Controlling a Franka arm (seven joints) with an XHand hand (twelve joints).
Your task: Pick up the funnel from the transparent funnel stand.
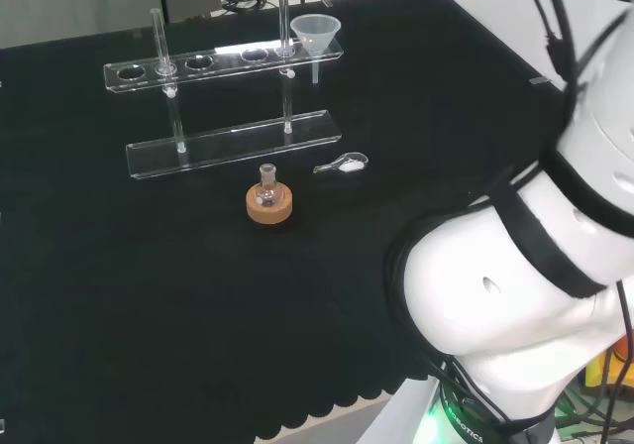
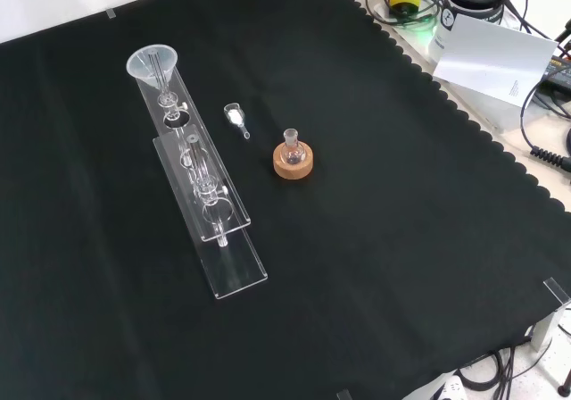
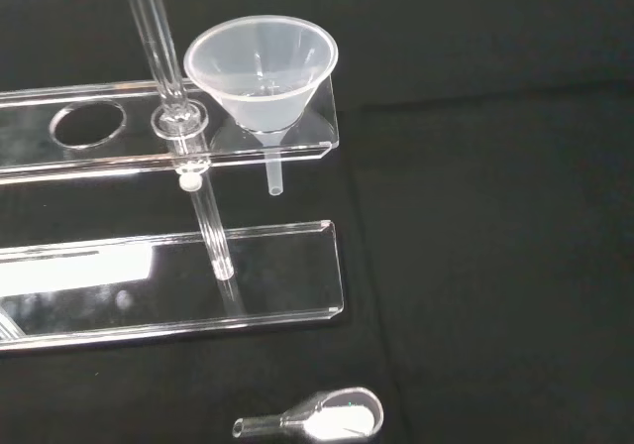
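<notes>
A clear plastic funnel (image 1: pixel 315 30) (image 2: pixel 153 65) (image 3: pixel 262 75) sits upright in the end hole of the transparent funnel stand (image 1: pixel 224 64) (image 2: pixel 201 182) (image 3: pixel 59 137), its stem hanging below the upper shelf. The stand has a holed upper shelf carried on two clear rods above a flat base plate (image 1: pixel 230 144) (image 3: pixel 168 280). In the head view the funnel is at the stand's right end; in the front view it is at the far end. The wrist view looks at the funnel from close by.
A small round flask (image 1: pixel 267 176) (image 2: pixel 291 143) stands on a cork ring (image 1: pixel 268 205) (image 2: pixel 293 162) in front of the stand. A clear scoop with white powder (image 1: pixel 344 165) (image 2: pixel 236 118) (image 3: pixel 317 416) lies beside it. The arm's white links (image 1: pixel 535 266) stand at the head view's right.
</notes>
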